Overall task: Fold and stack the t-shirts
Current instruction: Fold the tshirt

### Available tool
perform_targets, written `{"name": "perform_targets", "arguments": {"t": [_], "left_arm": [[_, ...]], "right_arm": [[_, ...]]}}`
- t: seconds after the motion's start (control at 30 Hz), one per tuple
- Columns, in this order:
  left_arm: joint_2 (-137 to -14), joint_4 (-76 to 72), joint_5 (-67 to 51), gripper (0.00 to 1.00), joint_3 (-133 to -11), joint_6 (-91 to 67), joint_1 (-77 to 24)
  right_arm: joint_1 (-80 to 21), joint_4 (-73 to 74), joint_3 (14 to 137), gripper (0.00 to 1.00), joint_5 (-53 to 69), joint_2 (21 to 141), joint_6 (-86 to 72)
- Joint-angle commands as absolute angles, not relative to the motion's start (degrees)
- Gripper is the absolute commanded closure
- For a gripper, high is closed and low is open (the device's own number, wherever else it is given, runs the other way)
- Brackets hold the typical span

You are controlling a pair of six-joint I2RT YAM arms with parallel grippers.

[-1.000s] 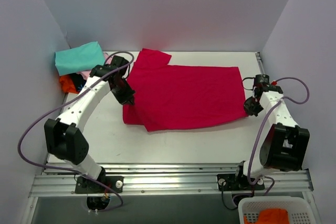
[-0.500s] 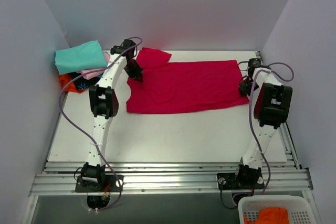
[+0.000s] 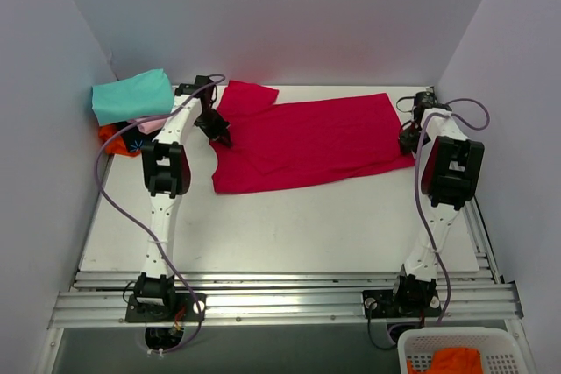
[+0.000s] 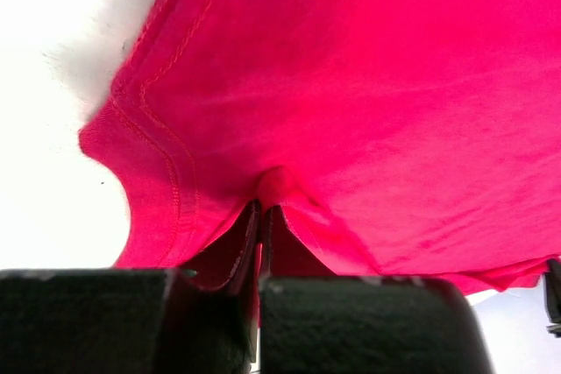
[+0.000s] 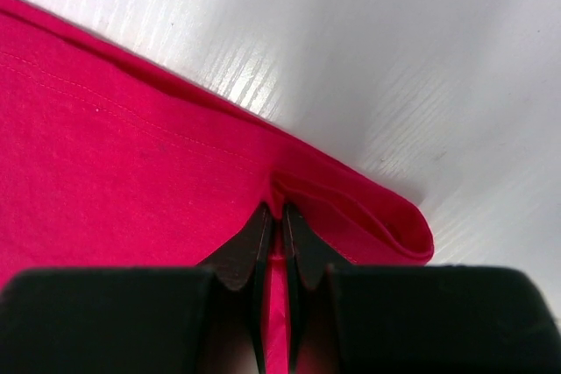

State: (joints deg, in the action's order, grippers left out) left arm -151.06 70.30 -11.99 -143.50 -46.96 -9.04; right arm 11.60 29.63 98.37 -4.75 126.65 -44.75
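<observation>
White tabletop (image 3: 289,225), matte, faintly streaked in the right wrist view; pale lavender-grey walls on three sides.

Left gripper (image 3: 221,135) (image 4: 260,209): black fingers pressed together on a small ridge of the crimson shirt (image 3: 307,142) (image 4: 368,76). The pinch sits just inside a curved edge with double stitching. Cloth is soft knit, with light creases running out from the pinch.

Right gripper (image 3: 408,142) (image 5: 273,214): black fingers closed on the same shirt (image 5: 105,137) at a doubled edge. A rolled fold bulges just right of the tips, bare table beyond it.

Left arm: stretched nearly straight from its base toward the far left, wrist bent right to the shirt's left edge. Right arm: reaching along the table's right side, wrist bent left to the shirt's right edge. Purple cables loop off both.

Shirt lies across the far half of the table between the grippers, one sleeve (image 3: 250,95) pointing toward the back wall.

Far-left corner: folded teal shirt (image 3: 131,97) on top, pink sliver (image 3: 153,123), black (image 3: 132,138) and orange (image 3: 111,138) beneath.

Lower right, below the rail: white lattice basket (image 3: 421,349), orange cloth (image 3: 458,362) inside.
</observation>
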Motion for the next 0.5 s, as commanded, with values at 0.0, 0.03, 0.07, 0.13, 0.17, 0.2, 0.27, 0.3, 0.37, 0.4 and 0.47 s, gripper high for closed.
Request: {"name": "perform_targets", "arguments": {"t": [0.0, 0.03, 0.07, 0.13, 0.17, 0.2, 0.27, 0.3, 0.37, 0.4, 0.47], "left_arm": [[-148.10, 68.56, -10.55, 0.98, -148.09, -47.55, -7.47], [-147.40, 67.42, -10.46, 0.98, -148.01, -47.72, -7.04], [-146.96, 67.06, -10.81, 0.98, -147.92, -47.90, -6.77], [-146.34, 65.75, -12.29, 0.98, -147.83, -48.60, -5.98], [-146.34, 65.66, -13.87, 0.98, -148.09, -49.04, -5.72], [-146.08, 65.39, -14.41, 0.98, -148.44, -49.48, -5.63], [-145.90, 65.04, -15.20, 0.98, -148.71, -49.75, -5.36], [-145.55, 64.95, -14.94, 0.98, -148.80, -49.57, -5.36], [-145.37, 64.69, -14.50, 0.98, -148.62, -49.40, -5.19], [-145.11, 64.86, -13.98, 0.98, -148.54, -49.22, -5.10], [-144.93, 65.12, -13.98, 0.98, -148.18, -49.13, -4.75]], "right_arm": [[12.13, 34.45, 99.32, 1.00, -7.91, 126.48, -44.47], [12.13, 34.28, 99.58, 1.00, -8.00, 125.60, -44.47], [12.30, 34.28, 99.84, 1.00, -8.09, 125.25, -44.47], [12.39, 34.54, 100.81, 1.00, -8.17, 124.72, -44.56], [12.48, 34.80, 102.46, 1.00, -8.17, 124.89, -44.65], [12.48, 35.59, 103.18, 1.00, -8.00, 124.98, -44.65], [12.48, 36.38, 104.67, 1.00, -7.74, 125.33, -44.91], [12.48, 36.39, 105.55, 1.00, -7.56, 125.25, -45.00], [12.39, 36.47, 105.99, 1.00, -7.12, 125.16, -45.44], [12.48, 36.47, 106.34, 1.00, -7.03, 125.07, -45.53], [12.48, 36.56, 106.79, 1.00, -6.86, 124.89, -45.88]]}}
